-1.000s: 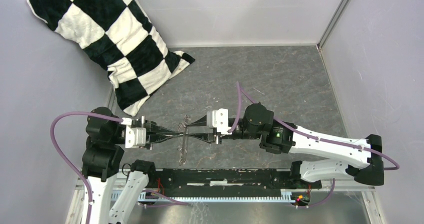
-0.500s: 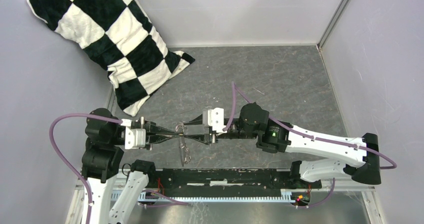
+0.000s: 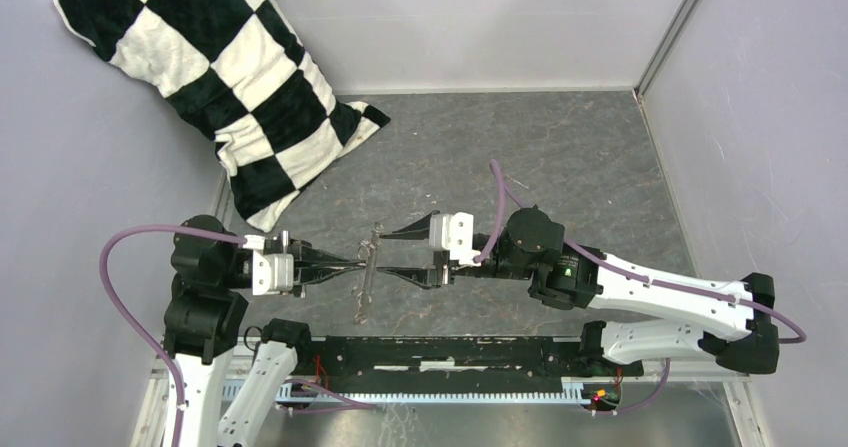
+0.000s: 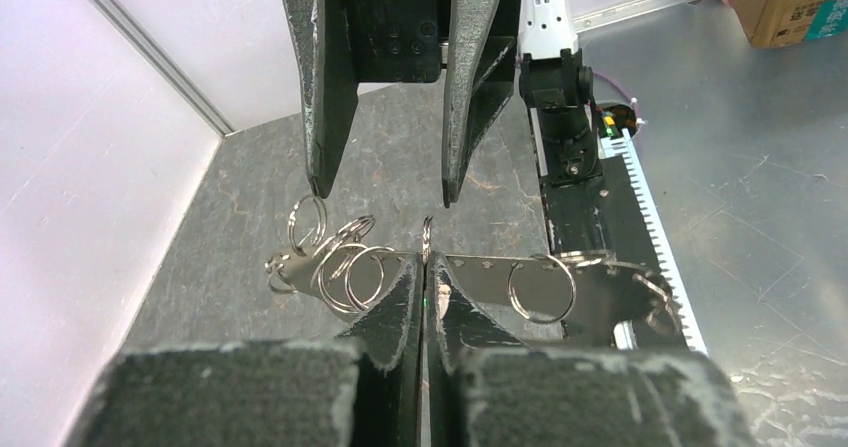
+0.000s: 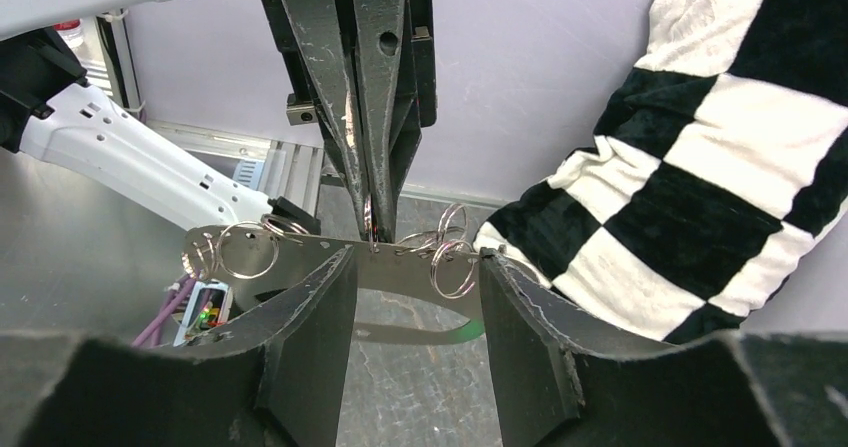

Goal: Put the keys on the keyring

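Left gripper (image 3: 347, 265) clenched on keyring (image 3: 364, 297), pinching one long edge about mid-length. Keyring held up off worktop (image 3: 560, 157), close to near edge, left of centre, running front to back between the two grippers; small silvery rings (image 4: 541, 289) strung along its rim. Right gripper (image 3: 388, 254) spread apart, grasping nothing; fingertips (image 5: 345, 267) flank keyring's flat face, just beside it; contact, cannot tell. Checkered pillow (image 3: 230, 77) at far left corner, leaning on wall.
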Robot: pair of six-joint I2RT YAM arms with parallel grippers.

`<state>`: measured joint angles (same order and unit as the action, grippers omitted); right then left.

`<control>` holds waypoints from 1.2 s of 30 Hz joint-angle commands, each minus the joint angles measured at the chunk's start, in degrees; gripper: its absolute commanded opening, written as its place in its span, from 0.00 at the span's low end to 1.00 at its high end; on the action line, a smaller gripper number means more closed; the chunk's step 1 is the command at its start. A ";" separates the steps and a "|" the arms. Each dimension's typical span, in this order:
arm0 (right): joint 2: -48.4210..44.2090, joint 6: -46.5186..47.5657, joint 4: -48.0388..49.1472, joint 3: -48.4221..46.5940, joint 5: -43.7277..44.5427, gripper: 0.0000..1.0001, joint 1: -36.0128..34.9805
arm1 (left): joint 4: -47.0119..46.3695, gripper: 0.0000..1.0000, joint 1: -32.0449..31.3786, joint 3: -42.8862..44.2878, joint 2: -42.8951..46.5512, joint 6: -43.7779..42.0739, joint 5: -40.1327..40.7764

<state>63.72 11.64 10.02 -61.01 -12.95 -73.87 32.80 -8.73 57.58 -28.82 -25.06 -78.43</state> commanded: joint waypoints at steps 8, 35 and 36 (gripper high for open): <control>-1.49 -1.44 4.45 1.26 -3.16 0.43 -0.24 | -1.86 0.02 0.12 0.95 -1.28 -1.04 0.13; 4.38 -4.07 5.34 -1.28 -6.51 0.25 -0.28 | -1.86 0.02 0.12 0.87 -0.85 -0.91 -0.40; 4.60 -4.24 5.28 -1.36 -6.57 0.24 -0.24 | -1.86 0.02 0.12 0.87 -0.88 -0.95 -0.45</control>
<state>67.35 8.75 13.19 -60.10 -19.00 -73.87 32.86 -8.71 57.58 -29.71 -25.04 -78.15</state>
